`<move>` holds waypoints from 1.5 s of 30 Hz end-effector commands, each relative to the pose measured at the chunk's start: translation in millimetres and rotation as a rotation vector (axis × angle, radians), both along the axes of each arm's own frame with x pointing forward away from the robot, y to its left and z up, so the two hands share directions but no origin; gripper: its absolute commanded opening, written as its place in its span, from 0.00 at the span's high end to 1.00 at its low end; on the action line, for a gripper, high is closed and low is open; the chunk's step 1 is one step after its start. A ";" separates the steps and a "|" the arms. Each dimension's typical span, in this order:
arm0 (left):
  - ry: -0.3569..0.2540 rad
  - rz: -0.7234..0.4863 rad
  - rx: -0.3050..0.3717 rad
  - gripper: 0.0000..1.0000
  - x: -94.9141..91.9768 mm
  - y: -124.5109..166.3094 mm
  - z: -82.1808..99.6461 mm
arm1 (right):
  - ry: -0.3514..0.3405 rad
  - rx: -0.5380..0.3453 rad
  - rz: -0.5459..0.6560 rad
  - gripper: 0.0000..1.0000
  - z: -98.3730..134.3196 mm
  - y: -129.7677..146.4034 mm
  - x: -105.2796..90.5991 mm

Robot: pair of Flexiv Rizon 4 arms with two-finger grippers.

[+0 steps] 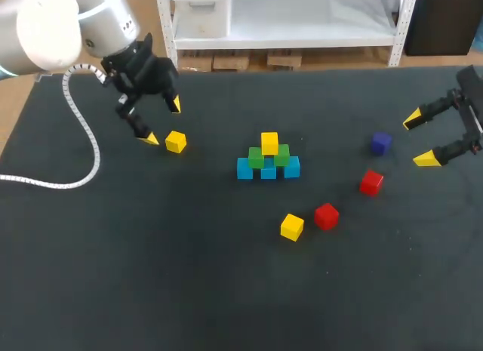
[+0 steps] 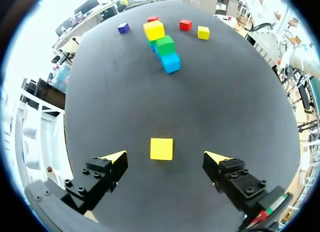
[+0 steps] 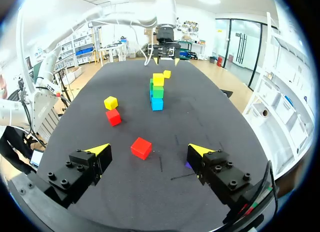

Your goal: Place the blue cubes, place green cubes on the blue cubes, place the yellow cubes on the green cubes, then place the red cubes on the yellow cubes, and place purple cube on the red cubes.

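Dark matte surface carries a loose yellow cube just beneath the left gripper's wide-open, empty fingers, probably light, rigid and smooth, best pinched across opposite flat faces, while the right gripper also gapes empty.

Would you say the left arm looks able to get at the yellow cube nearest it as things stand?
Probably yes: the yellow cube lies alone just ahead of the open left hand, in line with the gap between its fingers, with nothing in the way.
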State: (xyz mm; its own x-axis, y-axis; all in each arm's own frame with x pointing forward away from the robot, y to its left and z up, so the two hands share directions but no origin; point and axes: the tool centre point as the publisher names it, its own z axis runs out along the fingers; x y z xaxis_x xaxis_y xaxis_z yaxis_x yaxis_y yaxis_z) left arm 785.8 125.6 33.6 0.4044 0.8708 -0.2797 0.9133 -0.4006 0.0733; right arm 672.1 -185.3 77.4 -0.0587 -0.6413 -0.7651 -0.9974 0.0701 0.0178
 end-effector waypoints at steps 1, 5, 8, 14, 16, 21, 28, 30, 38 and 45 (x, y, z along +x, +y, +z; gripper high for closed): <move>0.049 -0.018 -0.008 0.00 12.2 0.1 -13.8 | -0.001 0.002 0.001 0.00 -0.7 0.1 0.6; 0.066 -0.021 -0.017 0.00 12.8 -1.0 -22.9 | -0.001 0.002 0.001 0.00 -0.7 0.1 0.6; 0.071 -0.025 -0.024 0.00 13.1 -2.9 -26.0 | -0.001 0.002 0.001 0.00 -0.7 0.1 0.6; 0.076 -0.026 -0.038 0.00 14.1 -7.4 -29.1 | -0.001 0.002 0.001 0.00 -0.7 0.1 0.6; 0.079 -0.026 -0.039 0.00 14.0 -8.5 -30.4 | -0.001 0.002 0.001 0.00 -0.7 0.1 0.6; 0.083 -0.027 -0.040 0.00 13.8 -10.3 -32.2 | -0.001 0.002 0.001 0.00 -0.7 0.1 0.6; 0.084 -0.028 -0.039 0.00 12.2 -12.0 -33.9 | -0.001 0.002 0.001 0.00 -0.7 0.1 0.6; 0.085 -0.029 -0.038 0.00 11.2 -12.9 -34.8 | -0.001 0.002 0.001 0.00 -0.7 0.1 0.6; 0.090 -0.031 -0.046 0.24 7.7 -17.2 -37.9 | -0.001 0.002 0.001 0.00 -0.7 0.1 0.6; 0.092 -0.026 -0.051 0.69 6.4 -18.0 -41.3 | -0.001 0.002 0.001 0.00 -0.7 0.1 0.6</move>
State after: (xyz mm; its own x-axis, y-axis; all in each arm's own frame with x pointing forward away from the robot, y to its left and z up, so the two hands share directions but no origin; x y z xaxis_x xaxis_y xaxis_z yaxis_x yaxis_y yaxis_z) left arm 791.2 107.4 -5.5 0.3972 0.8446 -0.3588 0.9066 -0.4219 0.0104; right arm 672.1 -185.3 77.4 -0.0587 -0.6412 -0.7651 -0.9974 0.0701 0.0178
